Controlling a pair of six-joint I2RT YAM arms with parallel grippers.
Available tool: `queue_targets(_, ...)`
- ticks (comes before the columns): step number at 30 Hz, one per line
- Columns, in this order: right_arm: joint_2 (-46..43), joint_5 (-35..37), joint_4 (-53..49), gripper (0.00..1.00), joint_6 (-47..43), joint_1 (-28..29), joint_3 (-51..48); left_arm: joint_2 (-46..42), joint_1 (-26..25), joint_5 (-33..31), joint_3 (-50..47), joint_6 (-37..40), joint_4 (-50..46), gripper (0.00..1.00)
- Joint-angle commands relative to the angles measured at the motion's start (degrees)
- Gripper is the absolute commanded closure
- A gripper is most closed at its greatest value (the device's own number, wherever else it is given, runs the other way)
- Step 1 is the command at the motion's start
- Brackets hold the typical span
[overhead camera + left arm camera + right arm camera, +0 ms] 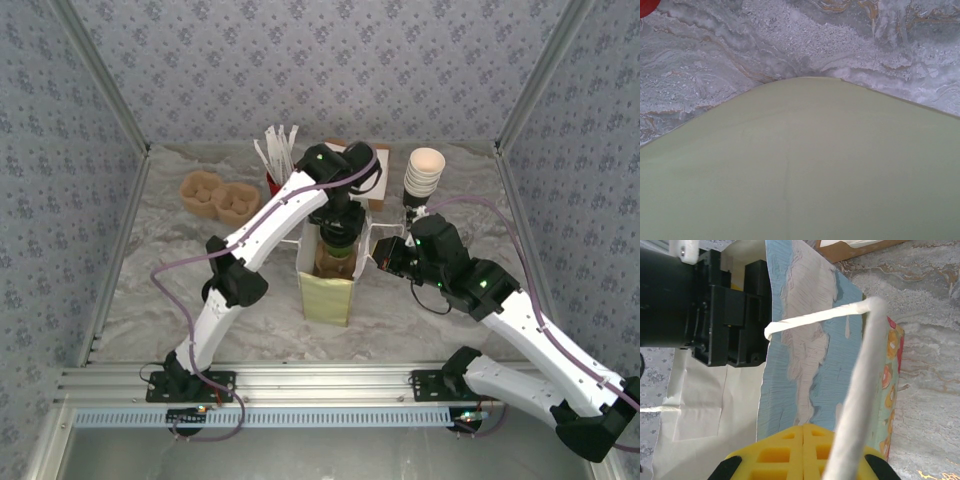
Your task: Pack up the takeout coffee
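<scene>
The white-and-yellow paper bag [328, 295] stands upright mid-table with its mouth open. My left gripper [338, 238] reaches down into that mouth, directly over the olive-brown takeout coffee cup [335, 260] inside the bag; its fingers are hidden. In the left wrist view the bag's pale yellow wall [800, 165] covers the fingers. My right gripper [382, 255] is at the bag's right side. Its yellow pads [790, 455] are pressed together clear of the printed bag wall [810, 350], and the white string handle [860, 385] runs across them. The left arm's black wrist housing [725, 325] sits inside the bag.
A stack of pale paper cups [424, 172] stands at the back right. A red holder of white sticks [276, 160] and a brown box [378, 165] are behind the bag, and a pulp cup tray [220, 197] lies back left. Patterned walls enclose the marble table [160, 290].
</scene>
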Motion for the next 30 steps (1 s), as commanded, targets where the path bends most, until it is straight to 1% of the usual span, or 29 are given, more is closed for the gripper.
queue_targets(1,-0.35,-0.08,-0.11,0.97,-0.35,0.27,-0.53,1.68,0.34,0.32,1.35,0.15,-10.12,0.58)
queue_targets(6,-0.47,0.09,-0.37,0.97,-0.57,0.25,-0.3,2.86,0.41,0.75,1.02,0.39,-10.12,0.59)
queue_targets(12,-0.58,0.13,-0.33,0.97,-0.78,0.21,-0.35,3.32,0.57,0.53,-1.7,0.31,-10.12,0.59)
queue_targets(26,-1.15,0.49,-0.66,0.97,-0.76,0.15,-0.39,4.7,0.23,1.29,-1.99,0.56,-9.38,0.61)
queue_targets(30,-1.15,0.51,-0.55,0.97,-0.8,0.16,-0.53,4.15,-0.07,1.72,-2.38,0.98,-7.7,0.62)
